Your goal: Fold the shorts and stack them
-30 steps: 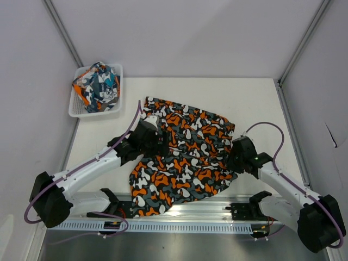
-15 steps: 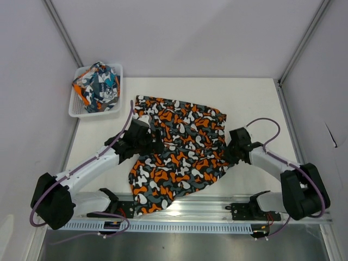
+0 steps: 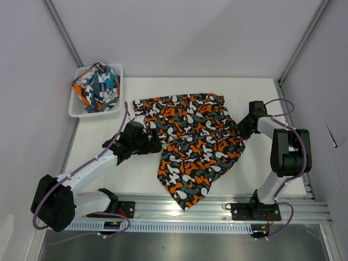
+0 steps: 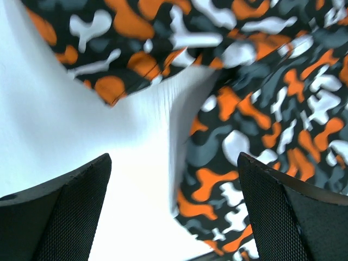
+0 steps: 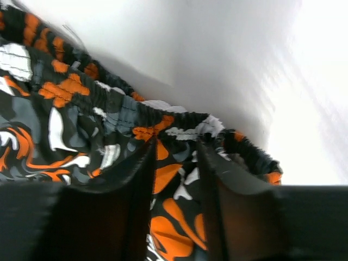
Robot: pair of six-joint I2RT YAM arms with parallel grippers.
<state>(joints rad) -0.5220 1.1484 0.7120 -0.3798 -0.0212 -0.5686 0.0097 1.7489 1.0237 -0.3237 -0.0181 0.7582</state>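
- Two shorts are in front of you. The camo shorts [image 3: 190, 144] lie spread on the worktop [image 3: 179, 87], and the graphic shorts [image 3: 98, 87] sit bunched in the basket [image 3: 92, 113].
- The basket stands at the far left corner of the worktop, well apart from the camo shorts.
- From above, the camo shorts fill the middle of the worktop. Their far edge runs nearly straight from left to right. One pointed end reaches down toward the near rail, between the two arm bases.
- Your right gripper [image 3: 243, 128] is at the right edge of the camo shorts, with its arm folded back along the right side of the worktop.
- In the right wrist view, the gathered elastic waistband runs across just beyond the fingertips. Camo cloth fills the narrow gap between the jaws, which are opening and letting go of the fabric.
- Your left gripper [image 3: 155, 142] is at the left edge of the camo shorts, and its arm stretches in from the near left.
- In the left wrist view, its jaws stand wide apart and hold nothing. Below them you see a wedge of bare worktop, with camo cloth above it and to its right.
- That view is somewhat blurred, but the fingertips are clear of the cloth.
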